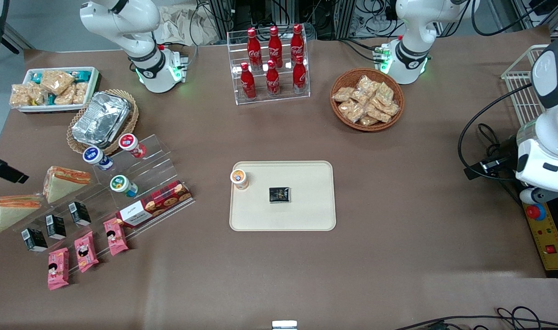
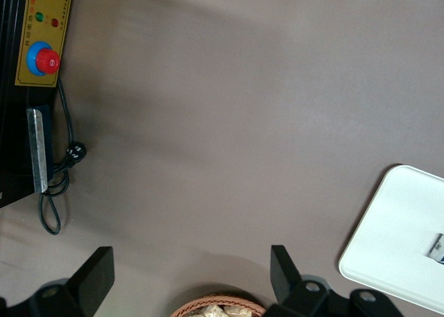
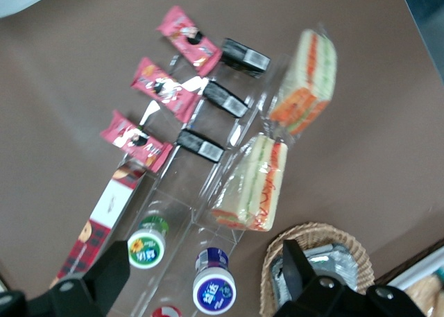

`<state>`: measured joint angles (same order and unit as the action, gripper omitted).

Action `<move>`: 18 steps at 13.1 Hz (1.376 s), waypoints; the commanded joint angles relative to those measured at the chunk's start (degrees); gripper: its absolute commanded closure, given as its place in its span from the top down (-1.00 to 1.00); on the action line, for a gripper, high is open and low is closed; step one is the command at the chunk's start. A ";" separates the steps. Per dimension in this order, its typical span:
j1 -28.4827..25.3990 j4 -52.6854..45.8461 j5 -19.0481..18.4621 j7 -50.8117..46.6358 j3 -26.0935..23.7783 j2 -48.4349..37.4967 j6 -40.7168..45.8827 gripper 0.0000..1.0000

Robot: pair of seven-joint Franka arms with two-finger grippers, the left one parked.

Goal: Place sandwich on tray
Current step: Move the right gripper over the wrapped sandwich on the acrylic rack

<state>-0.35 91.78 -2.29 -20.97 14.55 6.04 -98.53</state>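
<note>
Clear-wrapped sandwich (image 3: 251, 185) sits untouched beneath the gripper (image 3: 198, 279), jaws spread; descend squarely (probably across the bread faces), then carry to the tray (image 1: 306, 220).

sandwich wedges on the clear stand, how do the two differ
Sandwich nearer the wicker basket sits farther from the front camera than the end sandwich, which lies toward the table's edge. The gripper, fingers open, hovers closer to the first one than to the end one. Both are clear-wrapped white-bread triangles with orange and green filling.
</note>
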 commanded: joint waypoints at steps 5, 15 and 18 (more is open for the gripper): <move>0.43 -1.61 2.46 -8.46 7.07 7.48 -3.86 0.96; 3.60 -1.34 3.87 -10.67 9.89 14.78 -17.22 0.96; 4.82 -1.08 3.96 -10.32 9.80 17.24 -21.51 0.96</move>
<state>3.37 91.73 -0.02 -31.52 24.41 21.13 -117.13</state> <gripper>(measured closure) 0.018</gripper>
